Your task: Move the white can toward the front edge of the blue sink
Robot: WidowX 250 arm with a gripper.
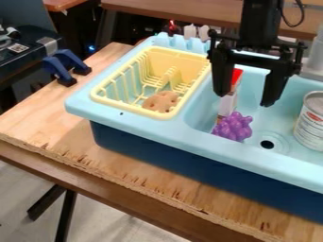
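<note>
My gripper point(245, 98) hangs over the basin of the light blue toy sink point(120, 114), open, with its two fingers apart and pointing down. Below it and slightly left, a bunch of purple grapes point(233, 126) lies in the basin, left of the dark drain hole. A box with a red top point(229, 100) stands behind the grapes, partly hidden by the gripper's left finger. To the right, a can point(310, 122) with a pale label stands in the basin. In the yellow dish rack point(128, 108) on the left rests a brown cookie-like piece point(161, 101).
The sink unit sits on a wooden board point(95, 163) with a rough front edge. Blue clamps point(66, 67) are at the board's back left. Behind the sink are small white bottle-like tops point(191, 31) and a wooden shelf or table point(170, 10).
</note>
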